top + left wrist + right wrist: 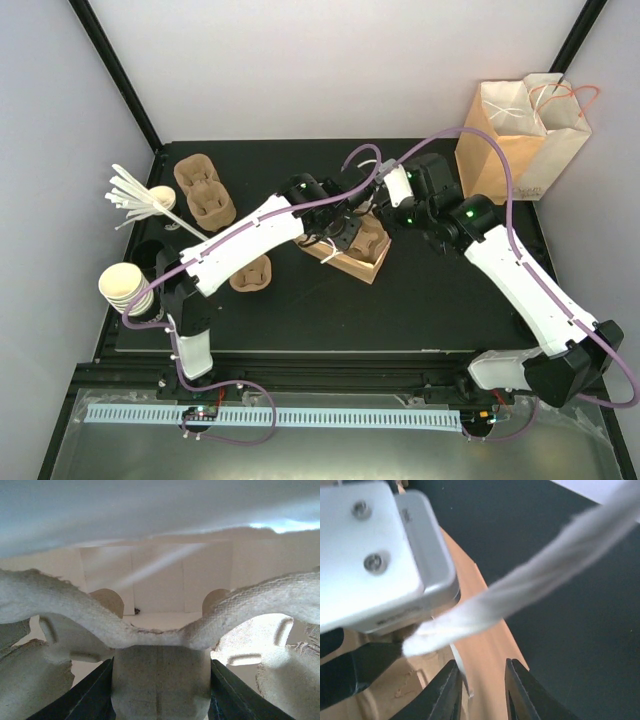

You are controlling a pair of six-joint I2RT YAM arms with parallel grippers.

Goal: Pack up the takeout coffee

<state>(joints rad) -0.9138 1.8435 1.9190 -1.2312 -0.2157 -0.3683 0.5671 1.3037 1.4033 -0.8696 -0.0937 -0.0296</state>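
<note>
The left end effector [160,695] is clamped on the centre post of a pulp carrier [160,630], which sits inside the mouth of a paper bag [490,645]. The right end effector [481,667] straddles the bag's rim, fingers slightly apart. The takeout coffee shows in no view, so I cannot place it. Bagging the carrier seems the step in hand; the next move calls for seating it deeper, then releasing.
</note>
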